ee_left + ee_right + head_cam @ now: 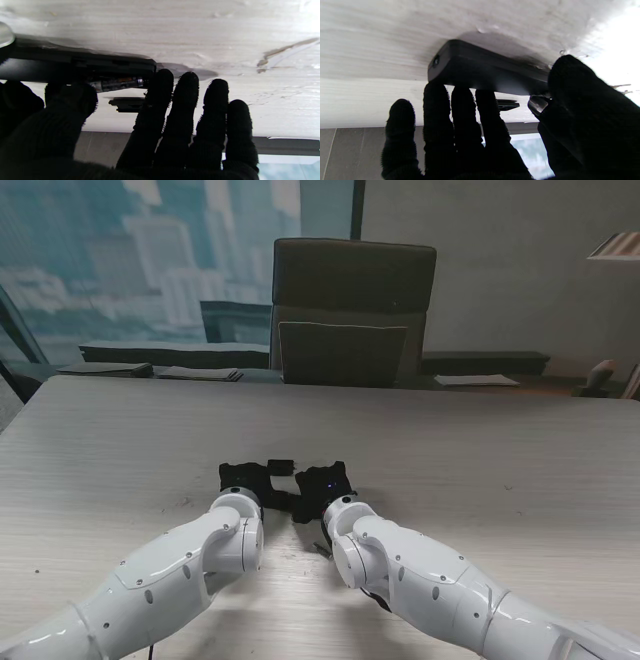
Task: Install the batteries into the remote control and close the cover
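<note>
Two black-gloved robot hands meet over a remote (480,72) lying on a pale wood-grain table (500,470), near its middle and just ahead of both wrists. The remote is a long, flat, matte black bar with rounded corners and a small round port in one end face. Seen from the left wrist, its battery bay is uncovered, and a battery (117,84) with a metallic, printed wrapper lies lengthwise in it. The left hand (160,120) rests at that end, index finger against the remote's end, thumb at the bay, the other fingers spread flat and holding nothing. The right hand (460,130) grips the other end, three fingers along one long side and the thumb on the opposite side. A small, flat black cover (281,466) lies apart on the table, just beyond the hands. A dark chair (352,310) stands at the far edge.
</note>
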Robot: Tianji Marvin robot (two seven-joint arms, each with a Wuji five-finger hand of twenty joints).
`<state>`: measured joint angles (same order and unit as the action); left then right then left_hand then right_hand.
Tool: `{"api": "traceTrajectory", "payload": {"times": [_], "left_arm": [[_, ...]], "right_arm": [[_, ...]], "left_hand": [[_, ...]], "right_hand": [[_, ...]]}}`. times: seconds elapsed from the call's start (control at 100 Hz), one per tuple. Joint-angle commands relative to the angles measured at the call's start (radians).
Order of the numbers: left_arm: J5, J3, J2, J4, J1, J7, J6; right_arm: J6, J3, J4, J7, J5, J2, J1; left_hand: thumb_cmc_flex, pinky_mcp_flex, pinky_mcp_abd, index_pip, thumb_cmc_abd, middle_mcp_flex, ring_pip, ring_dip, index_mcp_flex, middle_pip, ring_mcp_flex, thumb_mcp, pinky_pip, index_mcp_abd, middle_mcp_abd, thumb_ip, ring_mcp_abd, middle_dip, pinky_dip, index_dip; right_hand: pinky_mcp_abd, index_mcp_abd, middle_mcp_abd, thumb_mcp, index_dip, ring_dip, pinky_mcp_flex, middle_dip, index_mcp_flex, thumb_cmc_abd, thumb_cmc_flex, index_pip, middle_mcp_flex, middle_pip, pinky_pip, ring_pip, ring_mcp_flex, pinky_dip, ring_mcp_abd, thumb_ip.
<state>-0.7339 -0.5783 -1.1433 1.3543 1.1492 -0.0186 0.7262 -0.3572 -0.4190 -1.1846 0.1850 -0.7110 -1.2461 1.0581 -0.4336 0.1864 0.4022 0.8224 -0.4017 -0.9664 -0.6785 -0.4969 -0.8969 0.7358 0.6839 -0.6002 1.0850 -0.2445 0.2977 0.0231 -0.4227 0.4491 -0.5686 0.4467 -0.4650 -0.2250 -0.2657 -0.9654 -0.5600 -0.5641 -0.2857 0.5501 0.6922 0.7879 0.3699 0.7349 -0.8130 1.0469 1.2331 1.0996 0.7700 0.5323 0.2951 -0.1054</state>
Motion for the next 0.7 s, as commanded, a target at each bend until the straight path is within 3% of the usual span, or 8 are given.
{"api": "traceTrajectory", "payload": {"times": [0.0, 0.06, 0.08, 0.16, 0.18, 0.2, 0.69], "left_arm": [[0.022, 0.013, -0.003, -0.027, 0.021, -0.035, 0.009], [0.027, 0.013, -0.005, -0.029, 0.022, -0.033, 0.010], [0.028, 0.013, -0.005, -0.030, 0.022, -0.032, 0.011], [0.033, 0.014, -0.006, -0.031, 0.020, -0.032, 0.014], [0.034, 0.014, -0.006, -0.032, 0.020, -0.032, 0.014], [0.034, 0.015, -0.006, -0.032, 0.020, -0.033, 0.014], [0.049, 0.013, -0.020, -0.056, 0.023, -0.005, 0.014]], "right_arm": [[0.002, 0.015, 0.027, -0.038, 0.010, 0.008, 0.032], [0.002, 0.016, 0.028, -0.038, 0.011, 0.008, 0.032], [0.002, 0.016, 0.028, -0.038, 0.011, 0.007, 0.032], [0.003, 0.017, 0.028, -0.038, 0.012, 0.007, 0.031], [0.003, 0.017, 0.029, -0.038, 0.012, 0.007, 0.031], [0.002, 0.017, 0.029, -0.037, 0.012, 0.006, 0.031], [-0.005, 0.014, 0.028, -0.032, 0.012, 0.006, 0.036]], "left_hand": [[-0.032, -0.014, -0.001, -0.058, 0.015, 0.003, -0.016, 0.002, 0.009, -0.075, 0.015, -0.067, 0.006, 0.096, -0.084, 0.059, 0.006, -0.026, -0.012, -0.033], [-0.066, -0.014, -0.001, -0.056, -0.021, 0.000, -0.019, 0.001, 0.012, -0.073, 0.022, -0.090, 0.005, 0.104, -0.086, 0.064, 0.007, -0.025, -0.011, -0.040], [-0.073, -0.012, -0.001, -0.035, -0.039, -0.001, -0.018, 0.003, 0.016, -0.071, 0.024, -0.120, 0.008, 0.107, -0.087, 0.032, 0.009, -0.025, -0.012, -0.074], [-0.103, -0.008, -0.003, -0.021, -0.075, -0.006, -0.022, 0.003, 0.022, -0.069, 0.030, -0.144, 0.010, 0.112, -0.088, 0.020, 0.010, -0.025, -0.012, -0.088], [-0.108, -0.006, -0.004, -0.003, -0.087, -0.009, -0.023, 0.003, 0.026, -0.068, 0.037, -0.164, 0.012, 0.114, -0.088, -0.004, 0.010, -0.025, -0.013, -0.101], [-0.113, -0.005, -0.005, 0.001, -0.096, -0.010, -0.024, 0.003, 0.026, -0.067, 0.039, -0.171, 0.013, 0.114, -0.088, -0.009, 0.011, -0.025, -0.013, -0.105], [-0.236, 0.010, -0.010, 0.106, -0.165, -0.054, -0.050, 0.001, 0.031, -0.042, 0.080, -0.217, 0.023, 0.141, -0.099, -0.051, 0.021, -0.021, -0.017, -0.143]], "right_hand": [[-0.026, 0.096, -0.023, -0.012, -0.038, -0.011, -0.002, 0.011, 0.157, -0.012, -0.008, 0.140, -0.016, 0.026, 0.025, 0.019, 0.014, 0.015, 0.012, 0.013], [-0.026, 0.095, -0.024, -0.012, -0.038, -0.011, -0.001, 0.011, 0.157, -0.012, -0.007, 0.140, -0.016, 0.026, 0.025, 0.019, 0.014, 0.015, 0.013, 0.013], [-0.026, 0.095, -0.024, -0.012, -0.038, -0.011, -0.001, 0.011, 0.157, -0.012, -0.007, 0.140, -0.016, 0.026, 0.025, 0.019, 0.014, 0.015, 0.013, 0.013], [-0.025, 0.096, -0.023, -0.011, -0.038, -0.011, -0.002, 0.011, 0.157, -0.014, -0.007, 0.140, -0.016, 0.026, 0.025, 0.018, 0.012, 0.015, 0.013, 0.013], [-0.025, 0.096, -0.023, -0.011, -0.038, -0.011, -0.002, 0.011, 0.158, -0.015, -0.007, 0.140, -0.017, 0.027, 0.025, 0.018, 0.012, 0.015, 0.013, 0.013], [-0.025, 0.096, -0.022, -0.012, -0.038, -0.011, -0.002, 0.011, 0.158, -0.014, -0.006, 0.141, -0.016, 0.027, 0.025, 0.019, 0.015, 0.015, 0.013, 0.013], [-0.026, 0.096, -0.022, -0.010, -0.038, -0.011, -0.001, 0.011, 0.157, -0.022, -0.004, 0.141, -0.017, 0.027, 0.025, 0.019, 0.013, 0.015, 0.013, 0.014]]}}
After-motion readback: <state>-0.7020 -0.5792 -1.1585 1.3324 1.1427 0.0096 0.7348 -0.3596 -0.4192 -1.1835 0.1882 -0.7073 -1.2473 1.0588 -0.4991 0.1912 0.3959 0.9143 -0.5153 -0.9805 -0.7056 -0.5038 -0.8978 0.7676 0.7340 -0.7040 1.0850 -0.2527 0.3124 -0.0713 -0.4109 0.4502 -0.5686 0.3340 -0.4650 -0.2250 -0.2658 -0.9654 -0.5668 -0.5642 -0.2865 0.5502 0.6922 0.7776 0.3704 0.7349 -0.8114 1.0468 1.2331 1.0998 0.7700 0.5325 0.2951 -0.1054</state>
